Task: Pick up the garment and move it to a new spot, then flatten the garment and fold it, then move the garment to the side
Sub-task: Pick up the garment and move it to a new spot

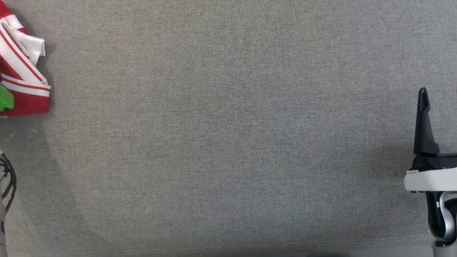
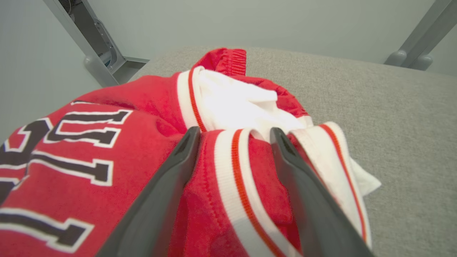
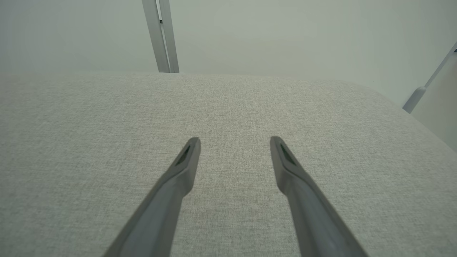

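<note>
The garment (image 1: 22, 76) is a crumpled red jersey with white stripes, bunched at the far left edge of the head view on the grey fabric surface (image 1: 228, 142); a hard green part (image 1: 5, 97) shows in front of it. In the left wrist view the garment (image 2: 107, 150) carries dark numerals and white trim. My left gripper (image 2: 235, 134) stands open right over it, its fingers straddling a red and white striped fold. My right gripper (image 3: 235, 142) is open above bare fabric; one of its fingers (image 1: 423, 121) rises at the right edge of the head view, far from the garment.
Grey metal frame legs (image 2: 98, 53) stand beyond the surface's far edge in the wrist views, with another post (image 3: 160, 35) behind. Dark cables (image 1: 8, 178) hang at the lower left of the head view. The surface's front seam (image 1: 250, 246) runs along the bottom.
</note>
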Motion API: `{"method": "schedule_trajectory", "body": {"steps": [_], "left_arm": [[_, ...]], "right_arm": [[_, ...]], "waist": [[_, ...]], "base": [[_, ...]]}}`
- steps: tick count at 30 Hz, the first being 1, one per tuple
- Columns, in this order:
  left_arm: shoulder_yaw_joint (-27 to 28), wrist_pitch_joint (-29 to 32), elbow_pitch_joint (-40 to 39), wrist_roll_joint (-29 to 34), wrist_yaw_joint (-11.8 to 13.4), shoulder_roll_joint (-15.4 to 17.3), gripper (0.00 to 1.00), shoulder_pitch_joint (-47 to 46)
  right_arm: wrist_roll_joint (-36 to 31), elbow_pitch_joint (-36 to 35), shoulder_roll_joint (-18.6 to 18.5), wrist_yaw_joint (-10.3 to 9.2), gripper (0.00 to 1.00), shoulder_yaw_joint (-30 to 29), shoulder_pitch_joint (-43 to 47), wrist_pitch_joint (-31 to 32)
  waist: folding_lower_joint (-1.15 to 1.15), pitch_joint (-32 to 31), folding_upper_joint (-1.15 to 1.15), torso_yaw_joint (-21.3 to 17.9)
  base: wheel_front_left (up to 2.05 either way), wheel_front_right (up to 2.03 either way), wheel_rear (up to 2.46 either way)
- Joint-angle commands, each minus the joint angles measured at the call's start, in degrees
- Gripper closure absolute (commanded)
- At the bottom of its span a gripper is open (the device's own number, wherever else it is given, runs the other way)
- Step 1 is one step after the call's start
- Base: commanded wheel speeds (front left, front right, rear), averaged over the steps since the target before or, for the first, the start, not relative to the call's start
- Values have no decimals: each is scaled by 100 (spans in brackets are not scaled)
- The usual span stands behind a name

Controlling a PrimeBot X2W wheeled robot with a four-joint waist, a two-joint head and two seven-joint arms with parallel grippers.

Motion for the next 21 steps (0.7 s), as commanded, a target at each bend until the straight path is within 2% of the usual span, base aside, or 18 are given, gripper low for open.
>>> {"method": "schedule_trajectory", "body": {"steps": [1,4,5,6,7,11,21], "left_arm": [[-52,121,87,-44,-25,1,0,91],[-136,349,222,-152,-61,-32,0,84],[-149,375,243,-163,-73,-20,5,76],[-153,396,259,-182,-79,-6,74,60],[-158,400,277,-207,-86,-6,100,54],[-176,224,318,-238,-91,12,100,60],[-110,-768,-34,-8,-3,329,100,-45]], "right_arm": [[-19,-25,-32,-4,0,-11,-2,7],[-26,-38,-38,-4,0,-31,20,25],[-32,-37,-36,-4,0,-33,19,22],[-38,-36,-32,-4,0,-29,12,30],[-40,-31,-28,-4,0,-22,3,34],[-43,9,1,-4,0,33,-23,22],[60,408,125,-4,0,212,36,-191]], "waist": [[-1,-3,0,16],[-1,-9,0,31],[-1,-14,0,33],[-1,-22,0,34],[-1,-31,0,35],[-1,-129,0,39],[-1,-819,0,20]], "base": [[0,0,0],[0,0,0],[0,0,0],[0,0,0],[0,0,0],[0,0,0],[0,0,0]]}}
